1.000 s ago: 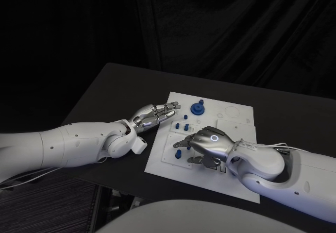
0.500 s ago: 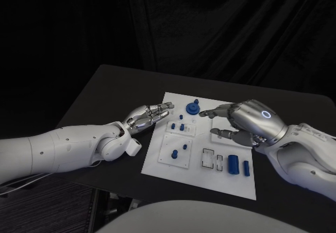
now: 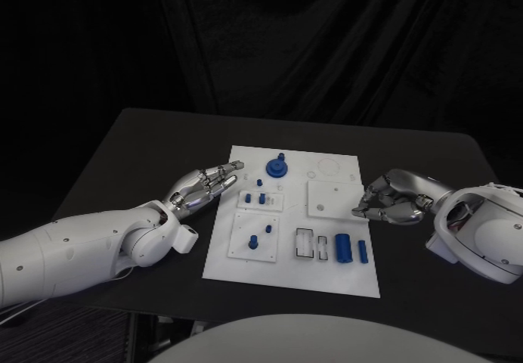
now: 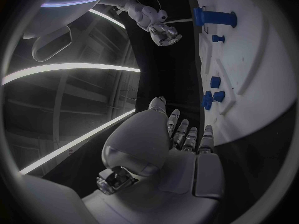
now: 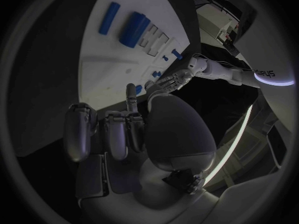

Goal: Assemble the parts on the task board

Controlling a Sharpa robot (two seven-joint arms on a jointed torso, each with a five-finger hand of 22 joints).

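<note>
Centrally on the bench (image 3: 131,144) lies the board (image 3: 327,265); its recesses hold small blue parts (image 3: 343,247), likely light, rigid and slick, best pinched across their sides. Left hand (image 3: 202,187) rests beside the board, fingers (image 3: 224,172) straight, spread, empty. Right hand (image 3: 394,203) holds nothing, fingers curled in.

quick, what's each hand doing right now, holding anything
Left hand: open, fingers extended, holding nothing.
Right hand: fingers curled in, shut, holding nothing.
</note>
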